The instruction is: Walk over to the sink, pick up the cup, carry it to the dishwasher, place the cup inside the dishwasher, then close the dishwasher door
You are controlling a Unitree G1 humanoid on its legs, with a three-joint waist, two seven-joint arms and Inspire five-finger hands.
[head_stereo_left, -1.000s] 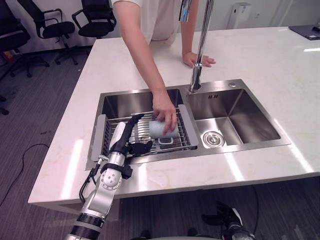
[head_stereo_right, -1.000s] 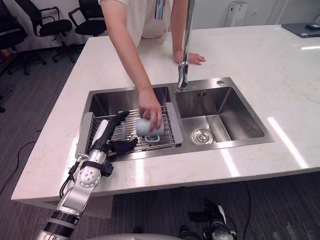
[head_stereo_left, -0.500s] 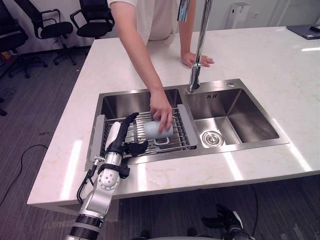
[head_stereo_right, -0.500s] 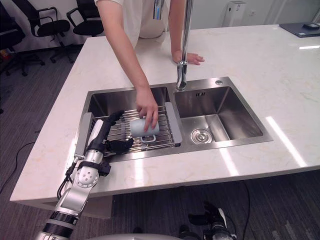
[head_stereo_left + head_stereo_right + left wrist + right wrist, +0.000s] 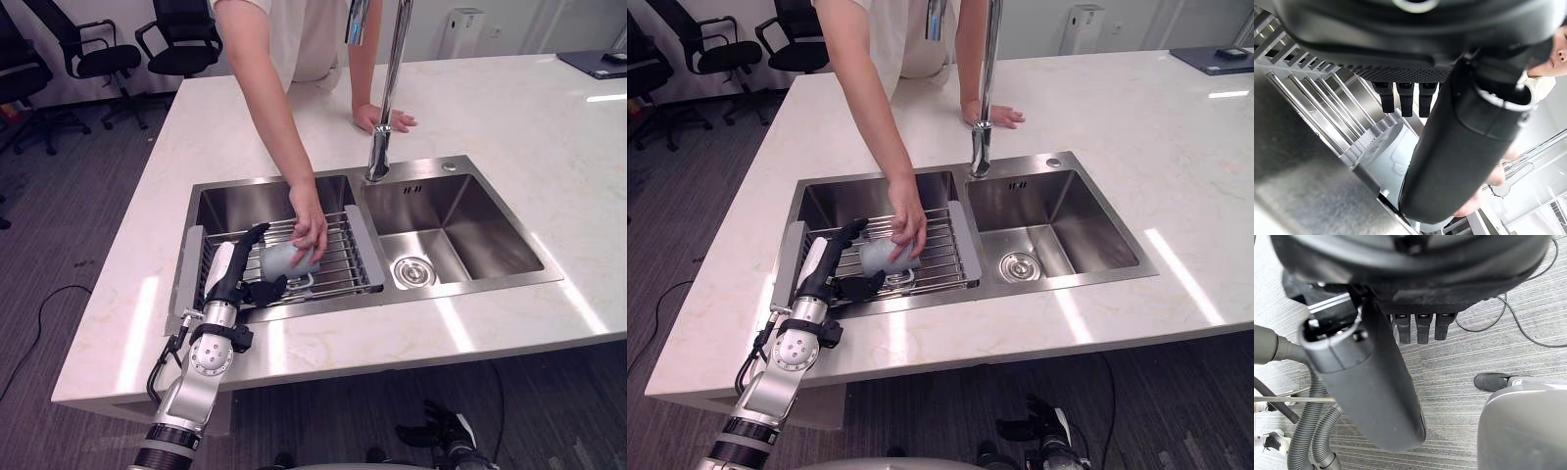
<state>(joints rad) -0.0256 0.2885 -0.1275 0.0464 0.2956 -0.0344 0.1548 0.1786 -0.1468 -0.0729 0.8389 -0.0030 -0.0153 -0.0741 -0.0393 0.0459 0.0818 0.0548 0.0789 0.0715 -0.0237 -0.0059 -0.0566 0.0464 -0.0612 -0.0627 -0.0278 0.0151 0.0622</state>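
Your left hand (image 5: pixel 235 279) reaches over the wire rack (image 5: pixel 343 257) in the left basin of the sink (image 5: pixel 470 230). Its fingers (image 5: pixel 257 235) are straight and spread from the thumb, clamped on nothing. The pale cup (image 5: pixel 282 260) lies on its side on the rack, just beside those fingers, with a person's hand (image 5: pixel 310 220) on it. Your right hand (image 5: pixel 1415 264) hangs over the floor (image 5: pixel 1474 347), fingers relaxed and empty.
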